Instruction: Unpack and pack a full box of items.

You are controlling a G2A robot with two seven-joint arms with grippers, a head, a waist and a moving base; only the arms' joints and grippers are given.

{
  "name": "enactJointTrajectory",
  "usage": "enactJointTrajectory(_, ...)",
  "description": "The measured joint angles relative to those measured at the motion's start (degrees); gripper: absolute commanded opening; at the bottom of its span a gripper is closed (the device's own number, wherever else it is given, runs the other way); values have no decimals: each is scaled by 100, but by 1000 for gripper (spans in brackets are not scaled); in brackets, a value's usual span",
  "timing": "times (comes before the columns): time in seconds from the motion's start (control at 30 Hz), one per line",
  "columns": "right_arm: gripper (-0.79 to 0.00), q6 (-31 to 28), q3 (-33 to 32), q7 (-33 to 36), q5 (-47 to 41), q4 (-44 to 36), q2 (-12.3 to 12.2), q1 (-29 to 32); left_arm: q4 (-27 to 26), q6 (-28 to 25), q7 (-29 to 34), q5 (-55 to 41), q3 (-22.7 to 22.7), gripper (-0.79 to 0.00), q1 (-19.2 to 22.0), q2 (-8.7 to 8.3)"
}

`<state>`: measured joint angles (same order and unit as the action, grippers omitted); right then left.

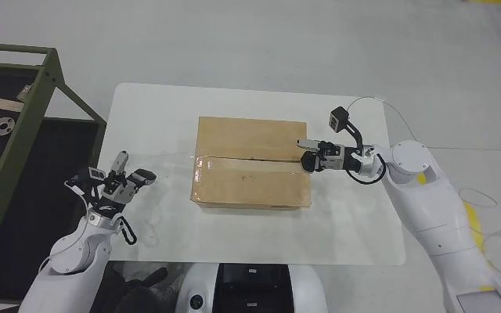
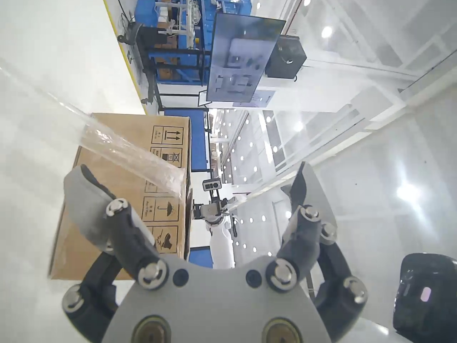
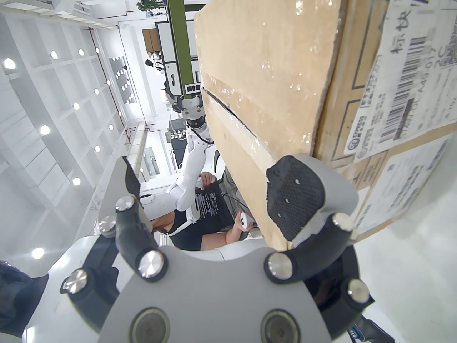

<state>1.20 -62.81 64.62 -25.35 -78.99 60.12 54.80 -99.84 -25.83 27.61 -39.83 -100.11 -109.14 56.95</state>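
Note:
A closed cardboard box (image 1: 250, 162) lies in the middle of the white table (image 1: 352, 227), its two top flaps meeting at a lengthwise seam (image 3: 228, 108) under glossy tape. A strip of clear tape (image 2: 125, 148) runs off the box's end that faces my left arm and out past one left finger (image 2: 85, 198). My left gripper (image 1: 135, 170) hovers open over the table, apart from that end (image 2: 142, 180), nothing between its fingers. My right gripper (image 1: 302, 154) is open at the opposite, labelled end (image 3: 403, 108), with one pad (image 3: 296, 194) against the box's top edge.
A green metal rack (image 1: 47, 86) stands off the table's left side. The table has bare room in front of the box and along its right part. A thin cable (image 1: 407, 117) loops near the right arm.

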Motion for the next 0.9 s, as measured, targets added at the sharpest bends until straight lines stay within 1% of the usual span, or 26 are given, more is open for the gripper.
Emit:
enactJointTrajectory(0.17, 0, 0, 0, 0, 0, 0, 0, 0, 0, 0, 0, 0, 0, 0, 0, 0)
enactJointTrajectory(0.27, 0, 0, 0, 0, 0, 0, 0, 0, -60, 38, -116, -221, 55, 0, 6, 32)
enactJointTrajectory(0.43, 0, 0, 0, 0, 0, 0, 0, 0, 95, -341, -14, -366, 188, 0, -150, 105)
enactJointTrajectory(0.53, 0, 0, 0, 0, 0, 0, 0, 0, 199, -455, -199, -281, 370, 0, -160, 157)
enactJointTrajectory(0.7, 0, 0, 0, 0, 0, 0, 0, 0, 298, -516, -602, -3, 762, 0, -20, 250)
enactJointTrajectory(0.9, 0, 0, 0, 0, 0, 0, 0, 0, 375, -470, -920, 188, 1001, 0, 217, 328)
